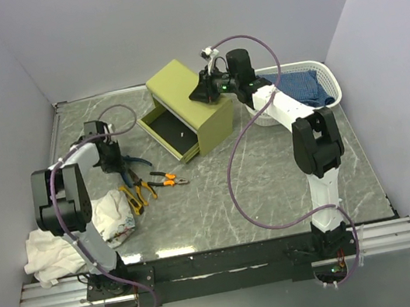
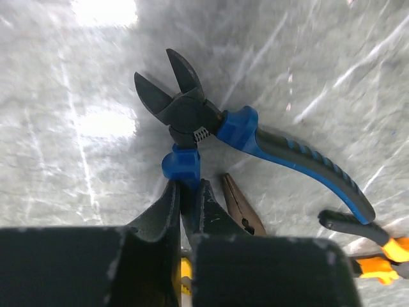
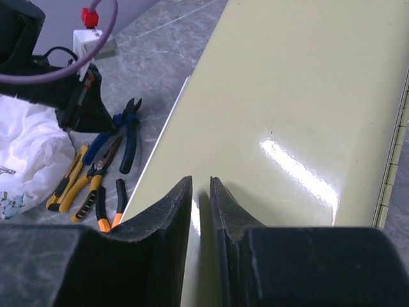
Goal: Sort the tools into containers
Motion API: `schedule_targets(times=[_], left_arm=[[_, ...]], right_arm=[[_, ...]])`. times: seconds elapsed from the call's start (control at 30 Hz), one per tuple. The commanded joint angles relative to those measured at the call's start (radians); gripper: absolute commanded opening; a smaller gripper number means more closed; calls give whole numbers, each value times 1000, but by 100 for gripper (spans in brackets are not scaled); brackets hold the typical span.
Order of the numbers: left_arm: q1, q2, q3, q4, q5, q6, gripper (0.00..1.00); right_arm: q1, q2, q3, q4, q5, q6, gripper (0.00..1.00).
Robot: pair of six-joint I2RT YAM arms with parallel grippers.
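Orange pliers (image 2: 378, 268) partly beyond right edge

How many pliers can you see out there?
3. Blue pair, one handle clamped in the left gripper. Orange pair just nearer the arm bases, beside the knife. Second orange pair right of that. More may hide under the cloth.

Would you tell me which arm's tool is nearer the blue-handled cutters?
Left. The left tool grips one handle of the blue-handled cutters; the right tool is over the olive cabinet.
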Motion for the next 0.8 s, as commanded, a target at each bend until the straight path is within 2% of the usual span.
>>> schedule_targets(times=[0.0, 0.1, 0.2, 0.37, 0.6, 0.77], left_arm=[[42, -23, 123, 6, 81, -30, 1], [56, -57, 192, -3, 169, -45, 1], [44, -67, 272, 0, 351, -70, 1], [-71, 29, 450, -69, 385, -73, 1], [-94, 85, 427, 58, 574, -182, 1], [-102, 106, 384, 162, 637, -274, 1]], right_arm=[[-21, 17, -38, -157, 94, -38, 26], [-23, 14, -41, -163, 96, -44, 26], [-23, 11, -49, -166, 100, -44, 26], [-23, 8, -52, -164, 99, -44, 26], [-23, -8, -54, -172, 114, -73, 26], [-23, -22, -80, -175, 122, -81, 26]])
